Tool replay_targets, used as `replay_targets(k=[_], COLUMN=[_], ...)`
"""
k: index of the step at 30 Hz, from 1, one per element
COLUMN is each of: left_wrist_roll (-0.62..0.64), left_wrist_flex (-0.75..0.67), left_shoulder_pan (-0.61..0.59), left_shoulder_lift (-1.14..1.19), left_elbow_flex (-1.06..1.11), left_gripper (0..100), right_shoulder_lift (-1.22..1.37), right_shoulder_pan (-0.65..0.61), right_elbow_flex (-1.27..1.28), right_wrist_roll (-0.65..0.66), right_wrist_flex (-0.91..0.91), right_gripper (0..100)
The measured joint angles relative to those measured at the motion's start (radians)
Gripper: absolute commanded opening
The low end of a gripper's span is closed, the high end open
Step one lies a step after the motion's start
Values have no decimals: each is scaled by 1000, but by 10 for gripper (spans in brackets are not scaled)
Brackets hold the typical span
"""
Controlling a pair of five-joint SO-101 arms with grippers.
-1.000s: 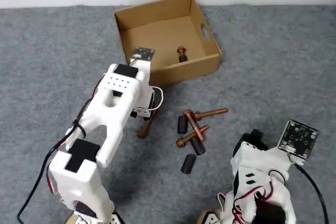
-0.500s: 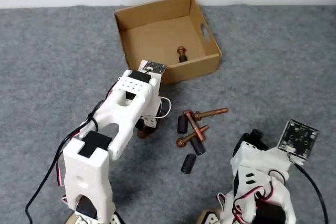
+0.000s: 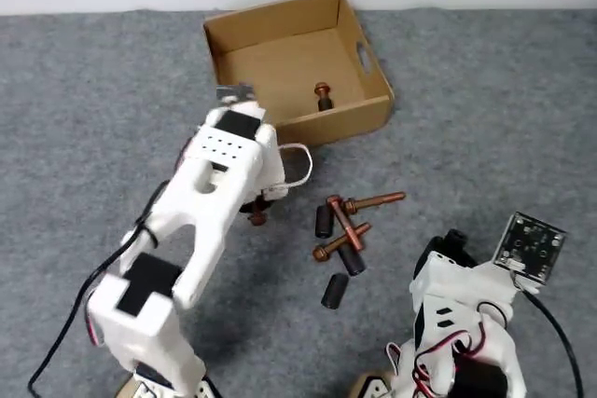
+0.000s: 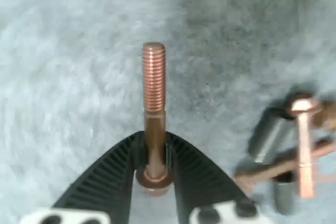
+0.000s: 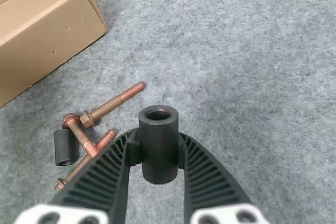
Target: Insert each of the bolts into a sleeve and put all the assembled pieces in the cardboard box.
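One bolt [image 4: 154,90] fills the left hand [image 4: 154,141], seemingly clear of carpet [image 4: 63,51].

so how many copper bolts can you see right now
5 copper-coloured metal bolts: one in the left gripper, three lying crossed on the grey carpet, one in the brown cardboard box. The white arm may hide more.
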Motion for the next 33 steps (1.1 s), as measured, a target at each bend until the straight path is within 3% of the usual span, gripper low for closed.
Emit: replay_targets(k=[7, 12, 16, 23, 27, 30, 33], left_wrist_roll=[563, 793, 825, 830, 827, 755, 591], left_wrist_flex=[72, 77, 78, 89, 138, 196, 238], left_shoulder_pan=[-63, -167, -201, -204, -189, -163, -160], left_shoulder_lift=[-81, -81, -81, -89, -97, -97, -97], left_elbow_flex=[0, 0, 0, 2, 2, 2, 2], left_gripper=[6, 6, 17, 270, 291, 291, 291], right_shoulder_lift=[0, 0, 0, 0, 0, 0, 0], right_shoulder_pan=[0, 0, 0, 0, 0, 0, 0], right_elbow_flex=[0, 0, 0, 0, 0, 0, 0], right_wrist_roll=[0, 0, 0, 0, 0, 0, 0], right_wrist_flex=[0, 0, 0, 0, 0, 0, 0], right_gripper=[8, 8, 8, 8, 8, 8, 8])
